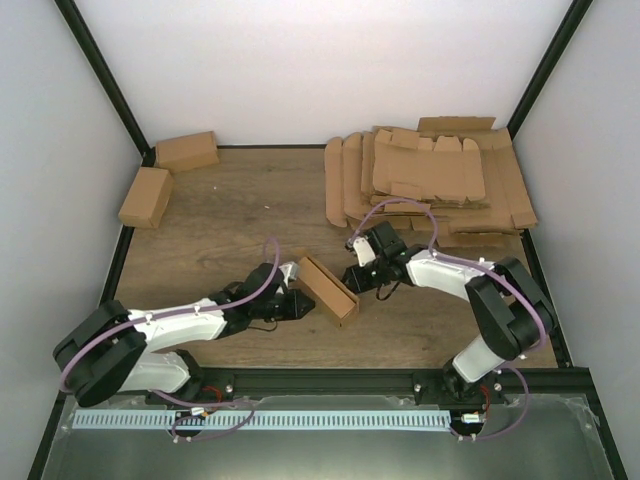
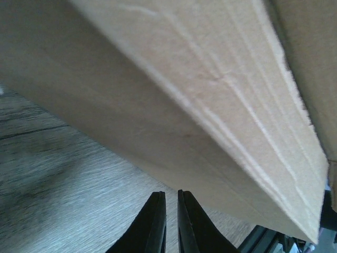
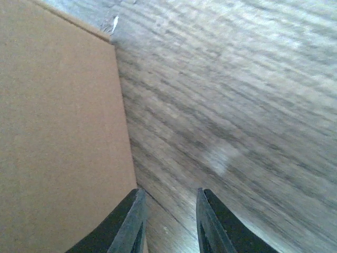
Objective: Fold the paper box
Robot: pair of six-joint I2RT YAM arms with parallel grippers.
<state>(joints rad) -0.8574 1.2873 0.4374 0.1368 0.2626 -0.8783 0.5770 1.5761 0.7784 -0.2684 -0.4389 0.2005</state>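
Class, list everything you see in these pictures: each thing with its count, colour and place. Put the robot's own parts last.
paper box: one, brown, part-folded, mid-table between the two pincers
folded boxes: two, brown, far left corner
flat blanks: a stack, count unclear, brown, far right
table: one, brown wood grain, under everything
arms: two, white and black, based at the near edge
left pincer: one, black, nearly shut, empty, beside the box
right pincer: one, black, open, empty, beside the box
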